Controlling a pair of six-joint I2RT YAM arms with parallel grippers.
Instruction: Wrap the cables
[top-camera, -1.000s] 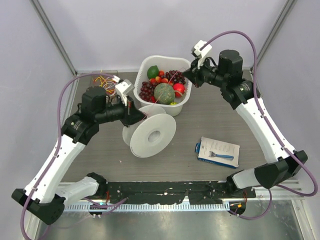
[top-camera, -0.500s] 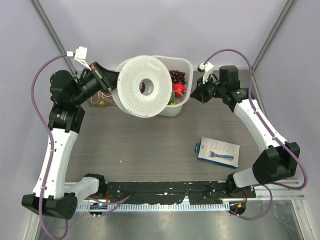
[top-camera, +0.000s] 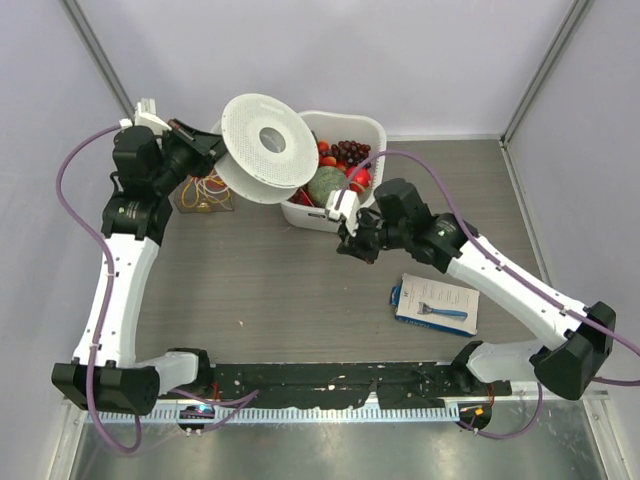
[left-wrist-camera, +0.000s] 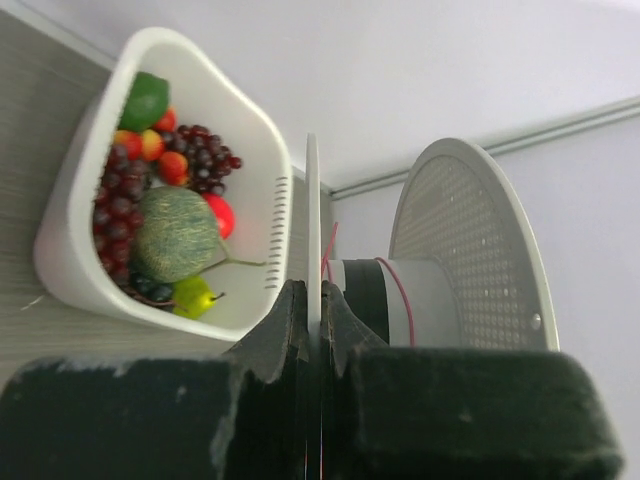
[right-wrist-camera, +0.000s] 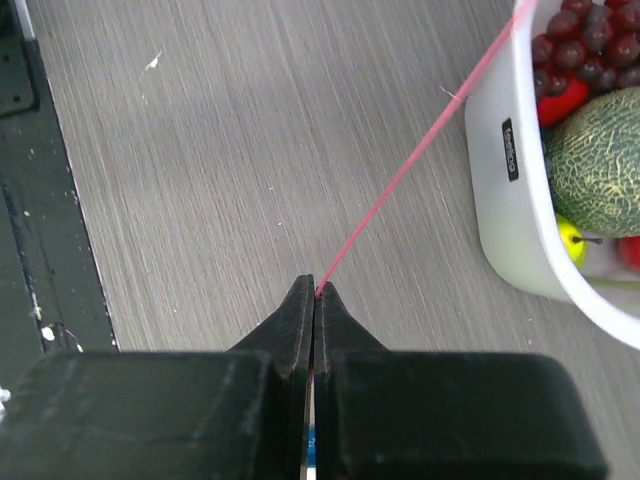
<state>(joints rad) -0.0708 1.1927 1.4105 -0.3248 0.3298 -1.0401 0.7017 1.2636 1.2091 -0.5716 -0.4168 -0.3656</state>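
My left gripper (top-camera: 207, 152) is shut on the rim of one flange of a white spool (top-camera: 264, 148), which it holds in the air at the back left, partly over the basket. In the left wrist view the thin flange (left-wrist-camera: 313, 210) sits between the closed jaws of the gripper (left-wrist-camera: 315, 300), and a red cable (left-wrist-camera: 400, 290) loops round the spool's core. My right gripper (top-camera: 352, 248) is in front of the basket and is shut (right-wrist-camera: 316, 292) on a taut red cable (right-wrist-camera: 400, 190) that runs up toward the basket. A loose tangle of cables (top-camera: 205, 190) lies on the table under the spool.
A white basket (top-camera: 372, 128) of fruit stands at the back centre, and its wall (right-wrist-camera: 500, 200) is close to my right gripper. A blue and white razor package (top-camera: 436, 303) lies at the front right. A black strip (top-camera: 330, 385) runs along the near edge.
The left arm has lifted the spool higher and to the back left. The right arm has swung from the right side of the basket to in front of it, drawing the red cable along.
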